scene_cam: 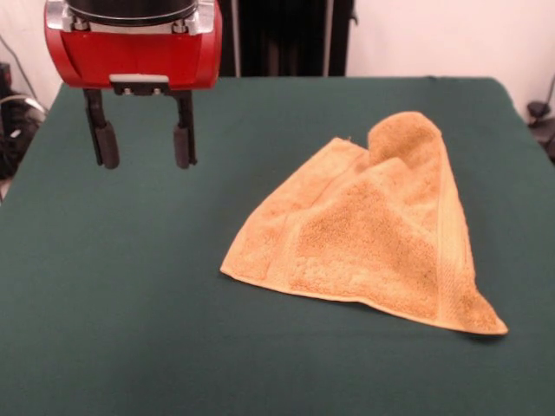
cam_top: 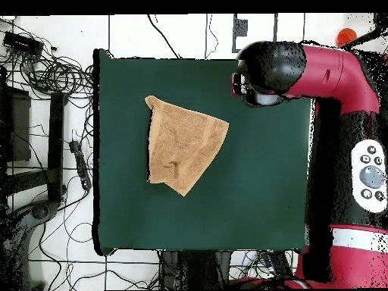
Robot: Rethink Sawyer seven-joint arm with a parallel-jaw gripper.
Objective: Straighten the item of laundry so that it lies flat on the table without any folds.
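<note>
1. The gripper [scene_cam: 144,146] hangs with its two dark fingers [scene_cam: 106,143] spread well apart and pointing straight down, and nothing is between them.
2. The fingertips are above the table [scene_cam: 121,312] and do not touch the green cloth; the front view places them towards its far left corner.
3. The fingers hang from a red housing with a black and silver collar above it.
4. In the overhead view the gripper is hidden under the arm's black and red head [cam_top: 265,72], which sits over the table's edge near a corner, well apart from the towel.
5. The item of laundry [scene_cam: 373,234] is a golden tan-orange terry towel and does not lie flat.
6. It makes a rough triangle: one long edge runs along the near side and ends in a sharp point at the right, and the cloth is doubled over itself.
7. At its far end a rounded fold humps up off the table, with a crease dipping beside it.
8. A smoother woven band runs along its right edge, and another shows near the left side; the pile between is fluffy.
9. From above, the towel [cam_top: 182,148] lies across the table's [cam_top: 250,204] middle line, nearer the left edge than the right and clear of every edge.
10. No container is on the table; the towel is the only thing lying on the green cloth.
</note>
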